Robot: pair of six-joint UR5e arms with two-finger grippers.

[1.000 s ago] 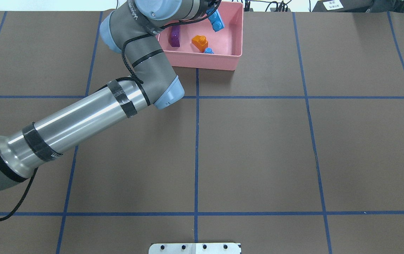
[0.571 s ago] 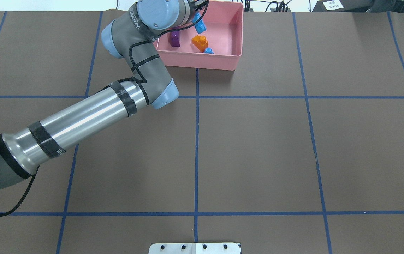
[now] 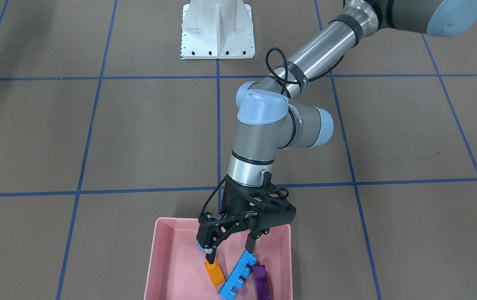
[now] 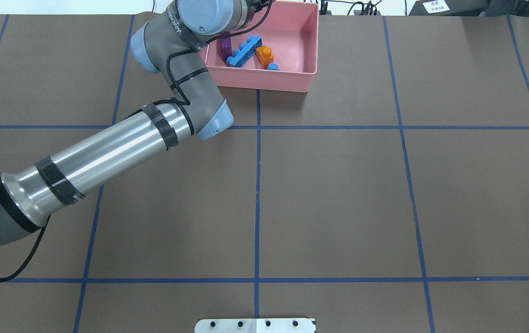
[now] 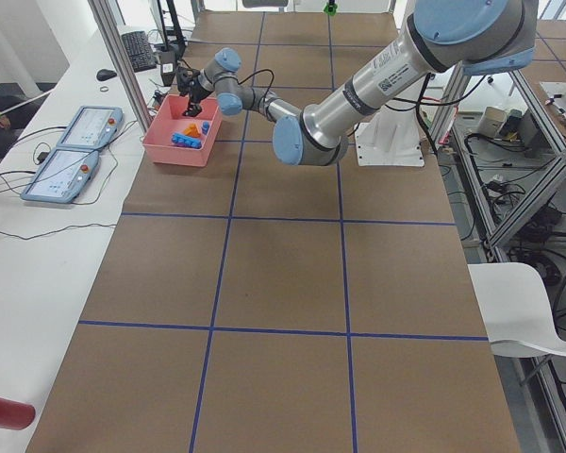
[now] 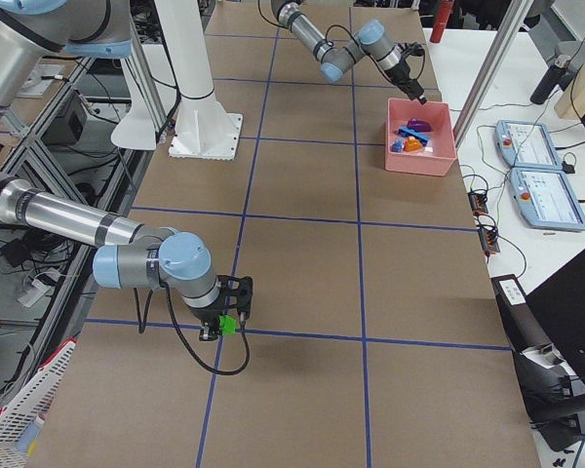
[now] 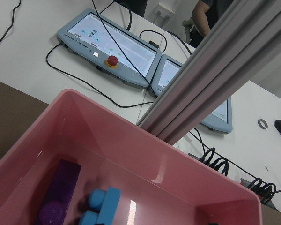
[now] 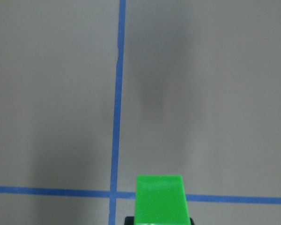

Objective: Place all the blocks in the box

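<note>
four blocks in the pink box: long light-blue bar lies diagonal between purple block and orange block, just beside both. can't tell if it touches them. tiny light-blue block sits at the robot-side wall, next to the orange one. green block is not in the box: it's pinched in the right gripper, held over the brown table, well away from the box near a blue tape crossing. left gripper hangs over the box with fingers spread and nothing between them, both fingertips well above the blocks. white base sits on the table at the robot's side, well apart from the box.
</note>
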